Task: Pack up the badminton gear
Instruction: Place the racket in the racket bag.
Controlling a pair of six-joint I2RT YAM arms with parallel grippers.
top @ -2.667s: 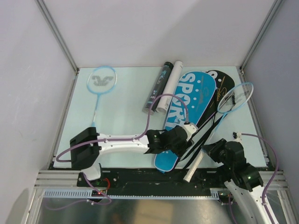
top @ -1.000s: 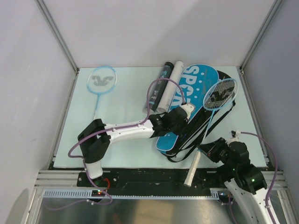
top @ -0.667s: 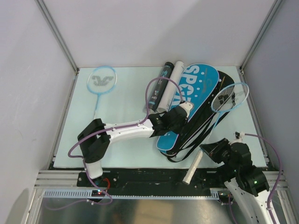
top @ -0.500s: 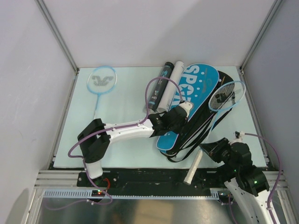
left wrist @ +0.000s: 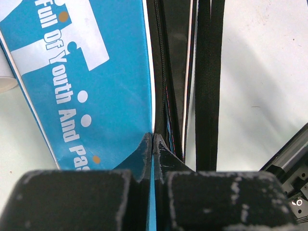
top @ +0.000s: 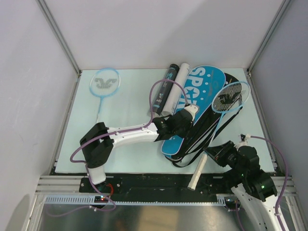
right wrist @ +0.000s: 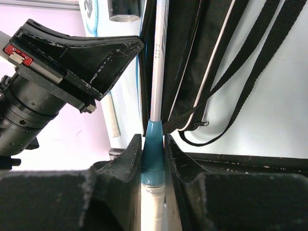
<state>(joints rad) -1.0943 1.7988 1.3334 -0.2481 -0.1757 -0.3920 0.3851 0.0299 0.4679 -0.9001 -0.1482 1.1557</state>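
My left gripper (top: 186, 117) is shut on the edge of the blue "SPORT" bag (top: 199, 89), a thin blue sheet pinched between its fingertips (left wrist: 147, 144). The black bag (top: 211, 126) and its straps (left wrist: 207, 72) lie beside it. My right gripper (top: 212, 155) is shut on a light-blue racket at the teal cone (right wrist: 154, 139) above the white handle (top: 196, 174). The racket's head (top: 231, 95) is over the far right part of the bags. A second light-blue racket (top: 104, 83) lies at the far left. A black tube (top: 166, 91) and a white tube (top: 178, 83) lie left of the bags.
The table's metal frame rail (top: 144, 182) runs along the near edge, under the racket handle. Side walls close in on both sides. My left arm (top: 130, 137) stretches across the near middle of the table, and its wrist (right wrist: 72, 53) shows in the right wrist view.
Since the earliest frame my left gripper has pulled the blue bag farther back. Over the last second the held racket's head has swayed slightly sideways; the left arm has stayed still.
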